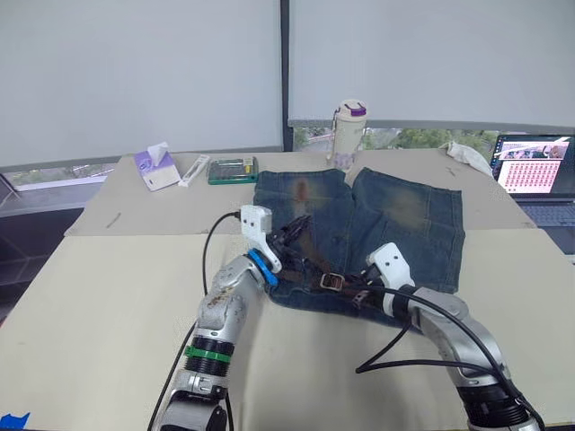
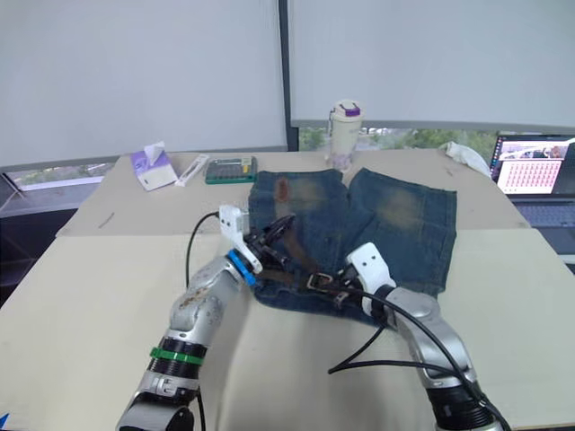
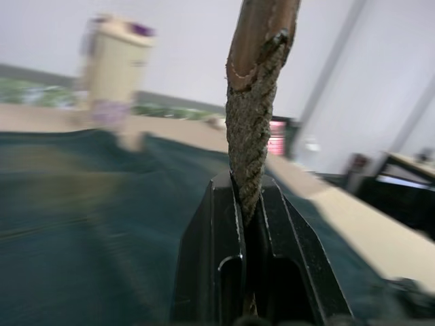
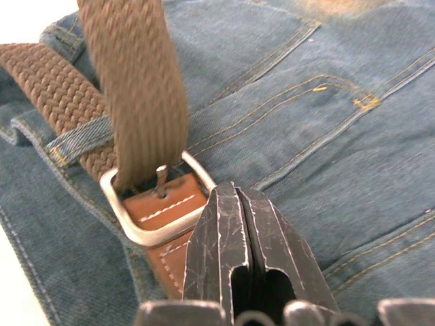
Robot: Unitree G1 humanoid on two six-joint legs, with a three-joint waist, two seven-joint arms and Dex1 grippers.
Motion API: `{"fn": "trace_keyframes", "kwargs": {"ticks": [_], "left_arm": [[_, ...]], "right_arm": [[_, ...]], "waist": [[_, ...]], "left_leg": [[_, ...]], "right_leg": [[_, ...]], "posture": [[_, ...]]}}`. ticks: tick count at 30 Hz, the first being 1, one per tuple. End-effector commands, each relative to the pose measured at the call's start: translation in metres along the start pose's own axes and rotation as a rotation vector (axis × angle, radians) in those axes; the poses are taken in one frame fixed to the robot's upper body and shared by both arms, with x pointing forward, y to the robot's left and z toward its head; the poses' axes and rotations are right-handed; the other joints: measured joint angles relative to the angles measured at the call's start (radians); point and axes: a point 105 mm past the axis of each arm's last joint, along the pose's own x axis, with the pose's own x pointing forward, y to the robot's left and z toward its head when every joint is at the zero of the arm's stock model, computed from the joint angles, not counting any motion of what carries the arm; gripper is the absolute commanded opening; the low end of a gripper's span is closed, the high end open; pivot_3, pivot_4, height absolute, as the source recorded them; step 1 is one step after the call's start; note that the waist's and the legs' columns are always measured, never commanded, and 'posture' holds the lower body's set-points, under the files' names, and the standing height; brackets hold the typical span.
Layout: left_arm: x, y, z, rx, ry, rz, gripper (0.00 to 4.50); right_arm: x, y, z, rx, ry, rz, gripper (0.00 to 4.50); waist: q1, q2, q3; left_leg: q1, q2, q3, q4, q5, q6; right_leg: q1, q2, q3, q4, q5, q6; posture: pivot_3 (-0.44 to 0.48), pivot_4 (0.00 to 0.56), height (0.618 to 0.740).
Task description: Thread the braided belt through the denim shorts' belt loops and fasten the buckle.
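Beige table (image 1: 108,296) bears denim shorts (image 1: 404,224), window blinds (image 1: 135,72) behind.

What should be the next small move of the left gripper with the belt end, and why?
Probably the left gripper, shut on the braided belt near its tip, should pull the strap gently further through the buckle. The strap already passes through the frame with the prong against the braid, and the right gripper presses shut beside the buckle on the denim shorts, steadying it.

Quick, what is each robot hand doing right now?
Left gripper: shut on the braided belt.
Right gripper: shut, pinching nothing visible, beside the buckle.
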Motion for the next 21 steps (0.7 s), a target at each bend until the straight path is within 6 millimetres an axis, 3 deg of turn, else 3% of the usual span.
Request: {"fn": "trace_keyframes", "kwargs": {"ticks": [1,4,11,21], "left_arm": [[-0.004,0.017,0.006,0.063,0.008,0.065,0.00],[-0.009,0.025,0.005,0.070,0.015,0.094,0.00],[-0.014,0.022,-0.001,0.081,0.031,0.092,0.00],[-0.020,0.030,-0.003,0.066,0.031,0.143,0.00]], "right_arm": [[0.002,0.010,0.011,-0.030,-0.049,0.036,0.02],[0.008,0.013,0.009,-0.066,-0.034,0.056,0.02],[0.019,0.018,0.019,-0.080,-0.068,0.091,0.02],[0.021,0.024,0.016,-0.083,-0.052,0.123,0.02]], "waist": [[0.000,0.000,0.000],[-0.002,0.000,0.000],[-0.006,0.000,0.000],[-0.005,0.000,0.000]], "left_leg": [[0.000,0.000,0.000,0.000,0.000,0.000],[0.000,0.000,0.000,0.000,0.000,0.000],[0.000,0.000,0.000,0.000,0.000,0.000],[0.000,0.001,0.000,0.000,0.000,0.000]], "right_leg": [[0.000,0.000,0.000,0.000,0.000,0.000],[0.000,0.000,0.000,0.000,0.000,0.000],[0.000,0.000,0.000,0.000,0.000,0.000],[0.000,-0.001,0.000,0.000,0.000,0.000]], "posture": [[0.000,0.150,0.740],[0.000,0.150,0.740],[0.000,0.150,0.740],[0.000,0.150,0.740]]}}
